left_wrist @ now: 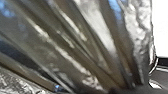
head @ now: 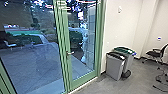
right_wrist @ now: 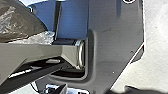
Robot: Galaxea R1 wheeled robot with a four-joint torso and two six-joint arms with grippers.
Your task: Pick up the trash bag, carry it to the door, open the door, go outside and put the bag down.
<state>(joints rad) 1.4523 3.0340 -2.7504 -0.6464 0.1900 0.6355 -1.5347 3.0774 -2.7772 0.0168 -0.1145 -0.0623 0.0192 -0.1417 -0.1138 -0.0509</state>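
Trash bag bunched at left gripper, judged held; carrying step, likely; glass door ahead of gripper, seemingly closed; next move calls for lining up with handle.

From here I can see the robot's wide, smooth dark-grey plate, with a rounded raised ridge and a round fitting; an angular beige-grey bar ends in a shiny silvery ring.
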